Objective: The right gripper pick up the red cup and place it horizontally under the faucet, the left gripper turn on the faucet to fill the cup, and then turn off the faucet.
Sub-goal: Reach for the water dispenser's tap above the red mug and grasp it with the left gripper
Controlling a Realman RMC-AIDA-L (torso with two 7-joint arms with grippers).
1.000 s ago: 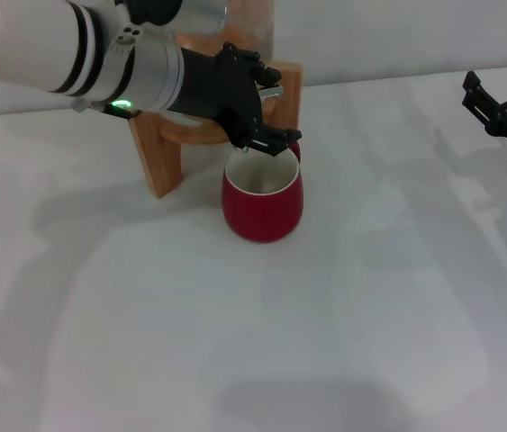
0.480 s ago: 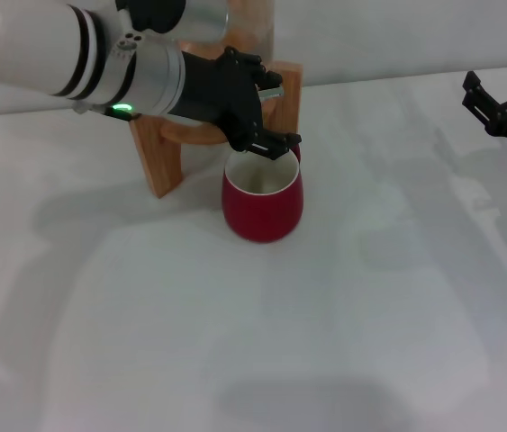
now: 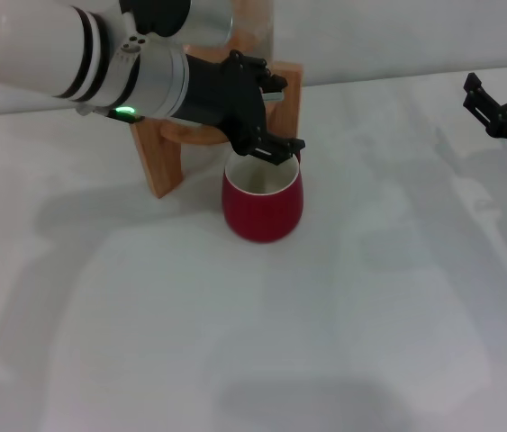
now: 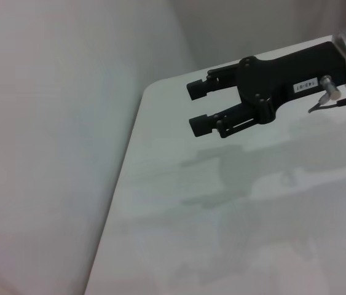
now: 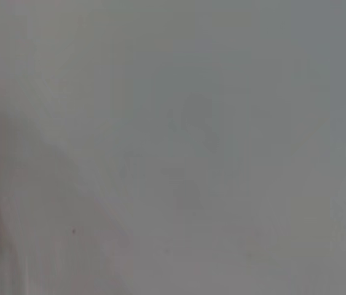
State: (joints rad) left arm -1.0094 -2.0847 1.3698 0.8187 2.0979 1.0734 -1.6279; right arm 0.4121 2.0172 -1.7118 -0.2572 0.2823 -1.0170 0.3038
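Left gripper (image 3: pixel 271 121) at faucet (image 3: pixel 274 93) over red cup (image 3: pixel 263 200), upper centre, fingers' state unclear; right gripper (image 3: pixel 503 99) open-fingered at right edge; worktop (image 3: pixel 262 342) between.

A black two-fingered right gripper (image 4: pixel 201 107) with parted fingers hangs over a white table (image 4: pixel 234 233) beside a pale wall.

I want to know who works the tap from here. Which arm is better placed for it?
The left. The left gripper is already at the faucet, just above the red cup standing upright below it. The right gripper is far off at the table's right edge, holding nothing.
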